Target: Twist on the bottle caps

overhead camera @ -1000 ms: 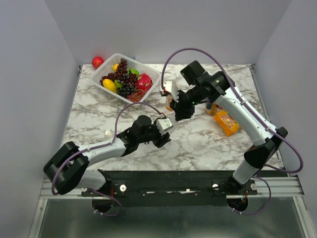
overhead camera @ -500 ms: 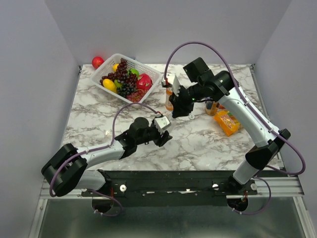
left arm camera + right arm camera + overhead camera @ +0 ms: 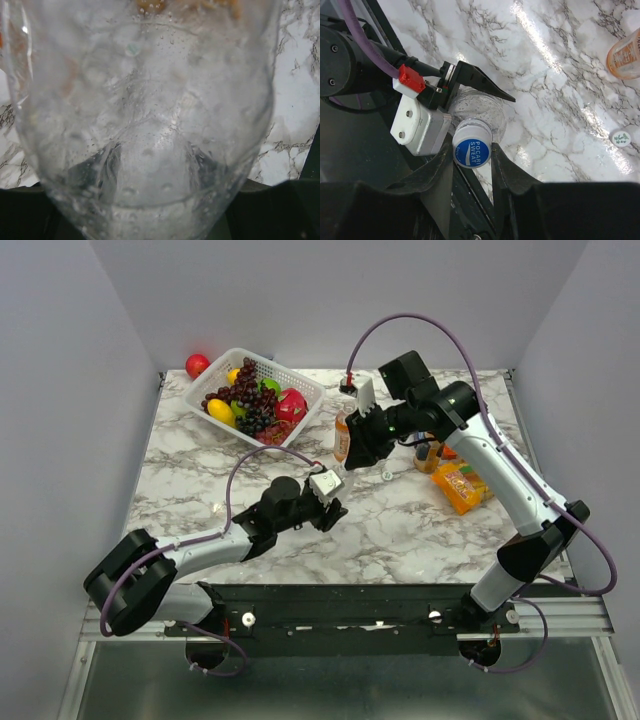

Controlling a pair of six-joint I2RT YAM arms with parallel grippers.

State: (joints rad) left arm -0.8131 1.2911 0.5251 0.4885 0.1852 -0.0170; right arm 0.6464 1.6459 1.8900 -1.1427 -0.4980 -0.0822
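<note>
Bottle caps, entry one: the blue cap (image 3: pixel 471 153), printed face up, was pinched by its rim between the fingers of the right gripper (image 3: pixel 472 148) and turned on the clear bottle's neck.

Clear bottle (image 3: pixel 150 130): clasped round its body by the left gripper (image 3: pixel 333 506), jaws partly closed on it, over the near middle of the marble table (image 3: pixel 200 470). From the right wrist it sat just beyond the cap and partly behind it. Its mouth could not be made out.

White cap (image 3: pixel 620 136): loose on the table, apart from any bottle.

Orange bottle (image 3: pixel 343 436): upright, close beside the right arm.

Hazards, as judged:
- The cap sat on the bottle's neck, being turned. Turning it tilted or off-centre would likely cross the thread or skid the cap off the rim.
- The thin clear wall might give or turn in the left grip under twisting.
- A narrow rim pinch could drop the cap.
- A swing of the right arm could topple the orange bottle.
</note>
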